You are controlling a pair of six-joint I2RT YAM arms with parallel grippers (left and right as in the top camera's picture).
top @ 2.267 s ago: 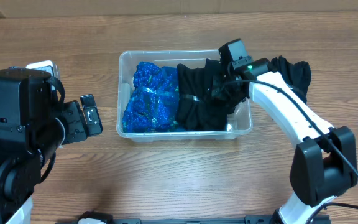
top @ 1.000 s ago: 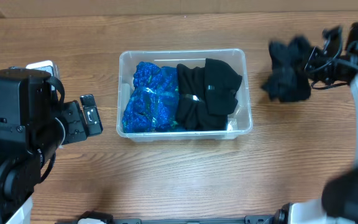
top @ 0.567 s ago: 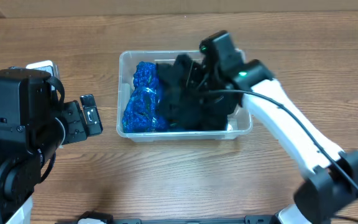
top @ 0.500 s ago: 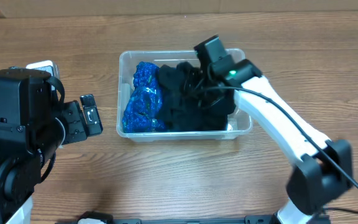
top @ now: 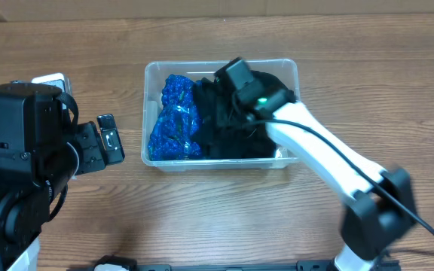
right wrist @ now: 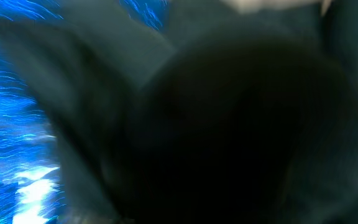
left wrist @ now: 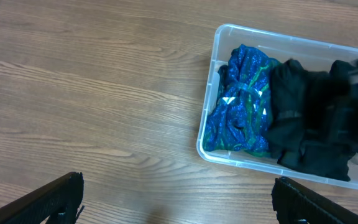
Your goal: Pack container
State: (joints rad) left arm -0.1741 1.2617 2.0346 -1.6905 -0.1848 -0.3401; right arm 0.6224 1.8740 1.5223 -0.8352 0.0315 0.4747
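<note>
The clear, round-cornered container [top: 217, 163] sits mid-surface [top: 202, 218], holding blue glittery cloth [top: 173, 117] beside black cloth [top: 228, 132]. The right tool [top: 232, 86] seems sunk in the black cloth, and I cannot tell its spread. The left tool [top: 109, 141] gapes wide.

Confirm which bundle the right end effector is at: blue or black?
The black cloth pile filling the container's right part. The right end effector is down in it; the blue bundle sits at the left.
</note>
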